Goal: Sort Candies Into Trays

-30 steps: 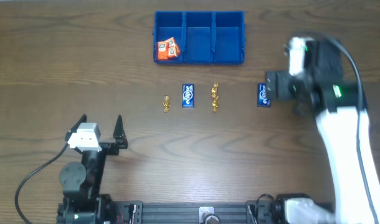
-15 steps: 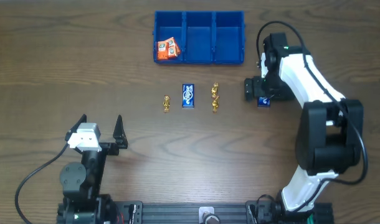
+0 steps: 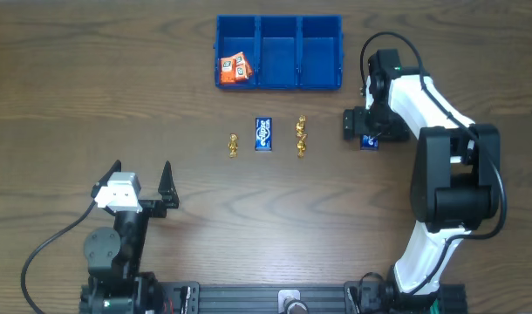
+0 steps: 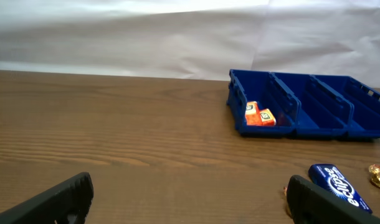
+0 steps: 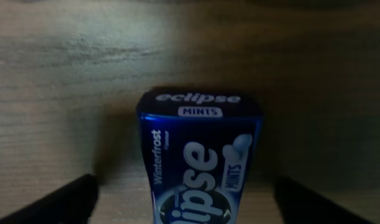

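A blue three-compartment tray (image 3: 279,80) stands at the table's far middle, with orange candies (image 3: 235,67) in its left compartment. In front of it lie a gold candy (image 3: 234,144), a blue mint pack (image 3: 263,133) and a pair of gold candies (image 3: 301,135). A second mint pack (image 3: 368,142) lies to the right, under my right gripper (image 3: 359,126). The right wrist view has this pack (image 5: 199,155) flat on the wood, with my right gripper (image 5: 190,208) open and one finger on each side. My left gripper (image 3: 142,179) stands open near the front left, holding nothing.
In the left wrist view, the tray (image 4: 302,127) with the orange candies (image 4: 258,116) lies ahead, and the middle mint pack (image 4: 336,186) and a gold candy (image 4: 378,176) lie closer. Bare wood spreads across the left half of the table.
The right arm has swung in and come down over the right mint pack, settling slightly in the last half second. The left arm and the candies have not moved.
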You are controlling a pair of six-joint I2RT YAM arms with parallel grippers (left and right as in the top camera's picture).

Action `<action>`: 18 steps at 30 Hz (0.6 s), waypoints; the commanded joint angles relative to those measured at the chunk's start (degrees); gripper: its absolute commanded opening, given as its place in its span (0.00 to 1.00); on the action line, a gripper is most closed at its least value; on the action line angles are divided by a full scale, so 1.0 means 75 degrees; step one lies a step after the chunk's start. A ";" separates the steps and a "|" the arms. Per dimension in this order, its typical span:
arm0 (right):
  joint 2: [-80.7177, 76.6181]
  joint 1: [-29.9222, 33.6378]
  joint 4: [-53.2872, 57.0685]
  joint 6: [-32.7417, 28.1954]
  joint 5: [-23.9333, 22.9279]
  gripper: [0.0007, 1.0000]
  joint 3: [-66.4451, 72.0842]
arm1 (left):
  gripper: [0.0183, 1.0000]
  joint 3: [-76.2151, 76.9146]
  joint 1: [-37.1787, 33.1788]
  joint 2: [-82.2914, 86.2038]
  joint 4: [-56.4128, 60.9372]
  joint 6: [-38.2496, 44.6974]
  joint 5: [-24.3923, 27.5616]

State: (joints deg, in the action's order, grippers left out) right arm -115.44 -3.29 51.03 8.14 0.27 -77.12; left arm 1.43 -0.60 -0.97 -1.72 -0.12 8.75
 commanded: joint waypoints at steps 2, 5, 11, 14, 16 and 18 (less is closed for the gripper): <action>-0.0050 0.0020 -0.0085 0.0082 -0.0029 0.77 -0.0020 | 1.00 -0.0152 -0.0017 0.0032 -0.0254 0.0044 0.0181; -0.0050 0.0020 -0.0082 0.0082 -0.0166 0.69 -0.0020 | 1.00 -0.0152 -0.0017 0.0032 -0.0254 0.0044 0.0181; -0.0050 0.0020 -0.0108 0.0079 -0.0221 0.64 -0.0020 | 1.00 -0.0152 -0.0017 0.0032 -0.0254 0.0044 0.0181; -0.0050 0.0017 -0.0143 0.0082 -0.0219 0.59 -0.0020 | 1.00 -0.0152 -0.0017 0.0032 -0.0254 0.0044 0.0181; -0.0050 0.0017 -0.0146 0.0082 -0.0219 0.57 -0.0020 | 1.00 -0.0152 -0.0017 0.0032 -0.0254 0.0044 0.0181; -0.0050 0.0017 -0.0143 0.0082 -0.0219 0.52 -0.0020 | 1.00 -0.0152 -0.0017 0.0032 -0.0254 0.0047 0.0181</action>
State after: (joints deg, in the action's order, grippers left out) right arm -115.44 -3.29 50.04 8.64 -0.84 -77.12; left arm 1.43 -0.60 -0.97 -1.72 -0.12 8.75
